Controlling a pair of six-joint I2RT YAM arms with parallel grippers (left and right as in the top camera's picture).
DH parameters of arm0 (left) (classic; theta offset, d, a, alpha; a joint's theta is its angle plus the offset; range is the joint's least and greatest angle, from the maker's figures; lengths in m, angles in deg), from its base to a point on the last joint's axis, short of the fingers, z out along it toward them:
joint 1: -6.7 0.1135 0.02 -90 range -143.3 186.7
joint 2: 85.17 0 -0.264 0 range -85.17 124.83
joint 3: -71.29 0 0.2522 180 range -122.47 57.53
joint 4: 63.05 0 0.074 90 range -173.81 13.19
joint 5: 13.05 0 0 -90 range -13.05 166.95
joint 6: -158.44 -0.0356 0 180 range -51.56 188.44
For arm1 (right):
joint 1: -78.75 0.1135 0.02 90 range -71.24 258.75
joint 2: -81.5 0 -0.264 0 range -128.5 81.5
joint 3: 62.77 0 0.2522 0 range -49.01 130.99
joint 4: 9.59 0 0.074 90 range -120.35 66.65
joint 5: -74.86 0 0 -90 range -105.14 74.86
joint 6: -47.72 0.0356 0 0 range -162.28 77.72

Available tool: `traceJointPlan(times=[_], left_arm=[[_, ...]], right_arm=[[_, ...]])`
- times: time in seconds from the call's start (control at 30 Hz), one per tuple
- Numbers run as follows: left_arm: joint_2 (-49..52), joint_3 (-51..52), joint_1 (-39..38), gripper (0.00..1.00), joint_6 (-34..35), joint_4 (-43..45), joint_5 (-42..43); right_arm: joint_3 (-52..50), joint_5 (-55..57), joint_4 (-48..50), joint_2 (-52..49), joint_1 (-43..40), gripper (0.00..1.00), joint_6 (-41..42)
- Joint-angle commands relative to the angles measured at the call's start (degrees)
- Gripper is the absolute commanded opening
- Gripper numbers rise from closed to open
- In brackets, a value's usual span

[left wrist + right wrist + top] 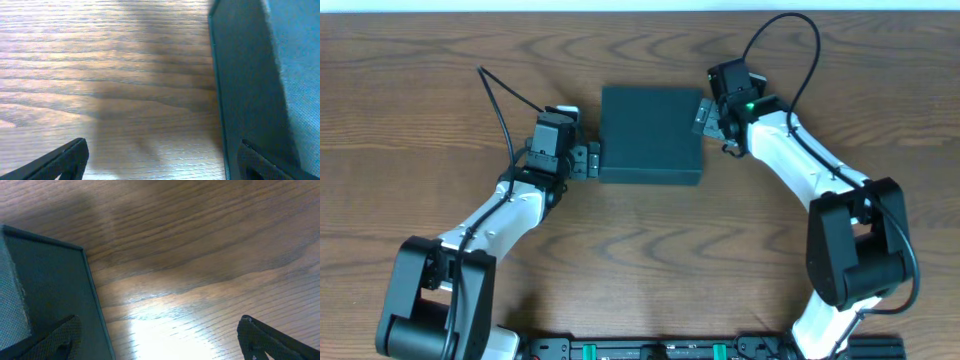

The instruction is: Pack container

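Risk, we judge: our matte dark teal-black square cardboard box, shut on the wooden counter, could skid if the spread, empty jaws flanking it push unevenly.

The table is brown wood with a clear grain. Its surface is smooth and has a soft shine under the light. The container looks like dark teal cardboard, matt, with a fine fibrous texture on top. The arm covers are white, smooth, slightly glossy plastic.
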Motion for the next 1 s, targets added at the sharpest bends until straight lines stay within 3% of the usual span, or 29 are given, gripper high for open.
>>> traceJointPlan(times=[0.0,0.97], left_arm=[[-0.28,-0.55,-0.31,0.95,0.9,0.76,1.53],[-2.6,-0.55,0.44,0.95,0.04,-1.4,-0.68]], right_arm=[[-0.48,-12.59,-0.92,-1.16,6.34,0.99,0.15],[-0.46,-13.4,1.49,0.26,7.1,0.99,-0.52]])
